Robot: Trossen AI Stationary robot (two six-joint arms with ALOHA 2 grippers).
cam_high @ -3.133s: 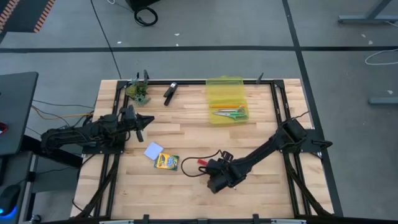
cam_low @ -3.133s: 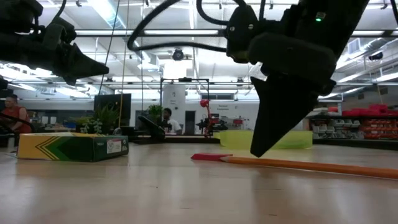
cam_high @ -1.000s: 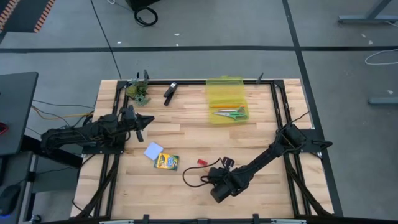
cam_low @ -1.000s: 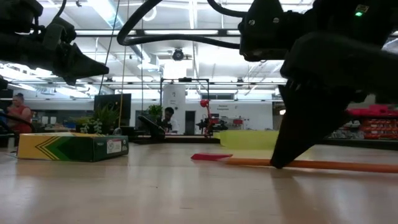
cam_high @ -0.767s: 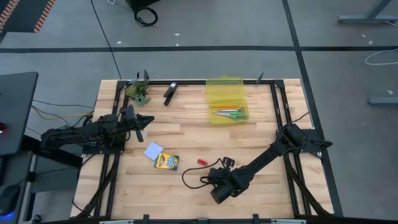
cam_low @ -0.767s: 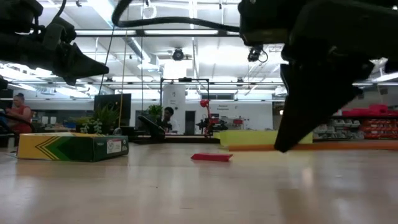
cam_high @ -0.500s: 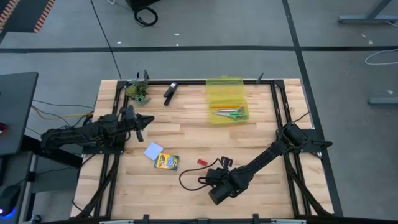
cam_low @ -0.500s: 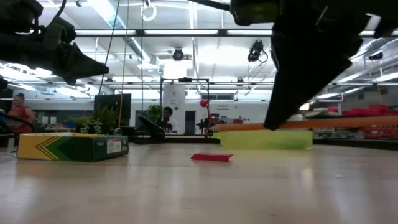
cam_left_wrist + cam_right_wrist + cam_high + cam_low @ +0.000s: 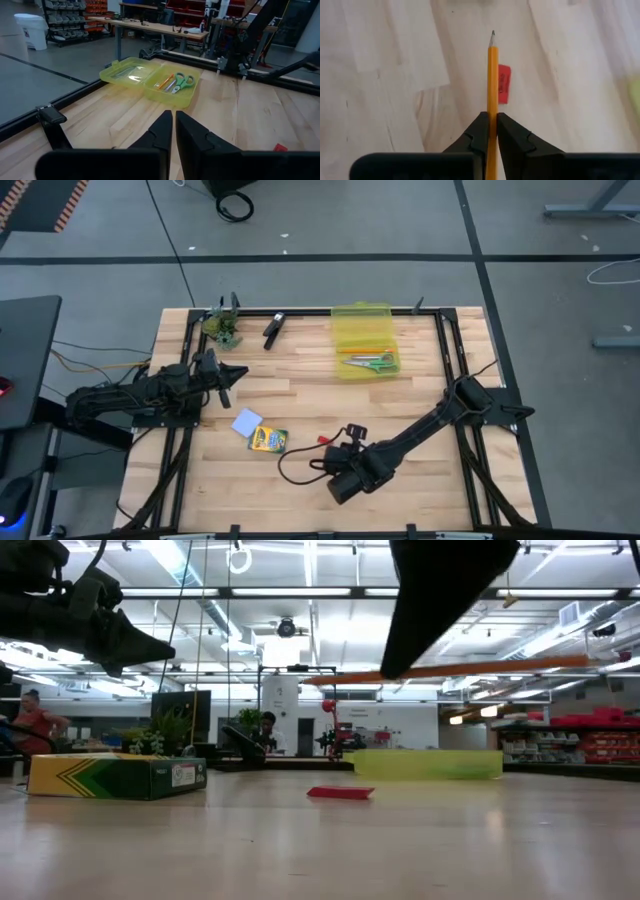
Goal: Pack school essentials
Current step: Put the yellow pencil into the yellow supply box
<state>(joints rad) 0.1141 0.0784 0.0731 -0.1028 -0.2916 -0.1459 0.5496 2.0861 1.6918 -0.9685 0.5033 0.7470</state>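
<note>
The right gripper (image 9: 492,131) hangs above the near part of the wooden table (image 9: 420,400), its two dark fingers (image 9: 479,131) pressed together on an orange pencil (image 9: 493,85) that runs forward between them, point outward. In the low view the same pencil (image 9: 470,668) lies level in the air, clear of the tabletop. Directly beneath the pencil's front half, flat on the wood, sits a tiny red piece (image 9: 504,84), seen from the high camera just beside the gripper (image 9: 325,439). Off to the gripper's side, toward the left arm, the yellow-green crayon box (image 9: 268,441) lies on the table with a light-blue square pad (image 9: 246,422) touching or nearly touching its corner. Farther out, across the table from the gripper, an open yellow plastic case (image 9: 364,340) holds green-handled scissors (image 9: 372,362) and more orange-red pencils (image 9: 166,81). To the left of the case, along the far edge, are a black clip-like object (image 9: 273,329) and a small greenish clump (image 9: 222,328).

The left gripper (image 9: 173,131) waits well apart at the table's left side, raised off the surface, its fingers drawn together to a thin slit with nothing between them. In the room behind the table, a person (image 9: 268,732) stands in the distance and another (image 9: 28,724) is seated at the edge of the low view.
</note>
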